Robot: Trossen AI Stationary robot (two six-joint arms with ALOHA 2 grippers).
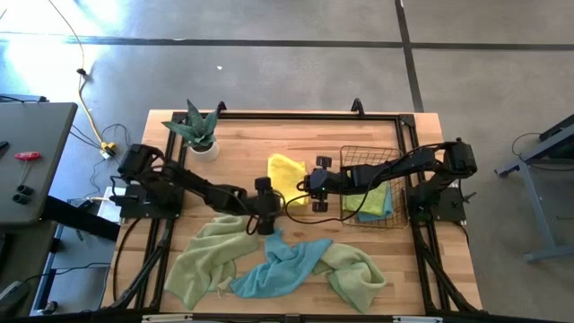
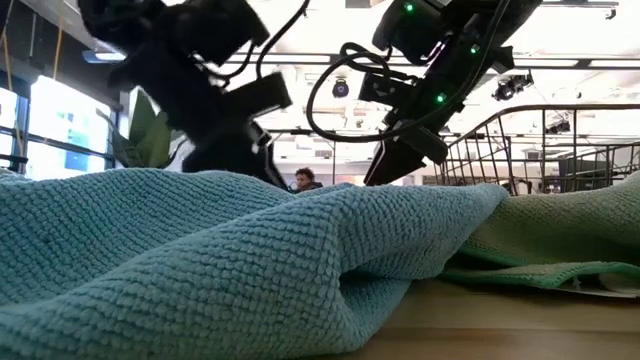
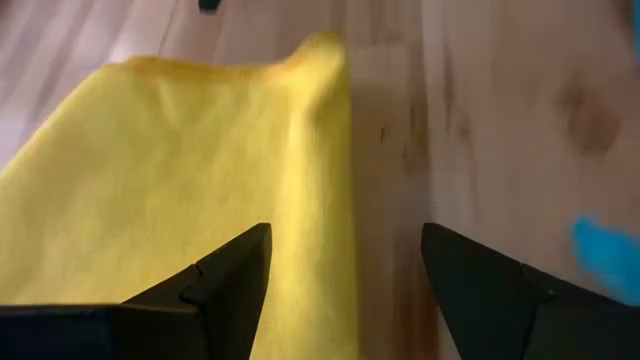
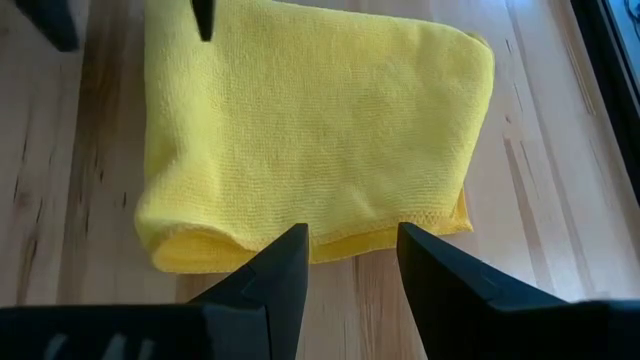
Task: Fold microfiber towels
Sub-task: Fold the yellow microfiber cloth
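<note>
While both grippers sit at the yellow towel [image 1: 285,172] in the middle of the high view, the fold could easily spoil: the left gripper [image 1: 266,219] has its jaws partly open, one fingertip over the cloth and the other over bare wood in its wrist view, so closing there might catch only 1 layer or miss the edge and drag the towel askew. The right gripper [image 4: 352,258] has its jaws partly open, straddling the folded edge of the yellow towel without clearly pinching it; I judge nothing is held. If either arm slides sideways, the loose folded layers could open again. Nearby lie 1 light blue towel [image 1: 280,265] and 2 green towels [image 1: 208,256] in a heap at the lower centre of the high view, close enough for the left arm to snag. Two more towels rest in the wire basket [image 1: 386,154] at centre right. Hard to make out: the low view is about half filled by the blue towel, hiding most of the tabletop, the yellow towel and both sets of fingertips; how many layers the yellow towel has cannot be told.
</note>
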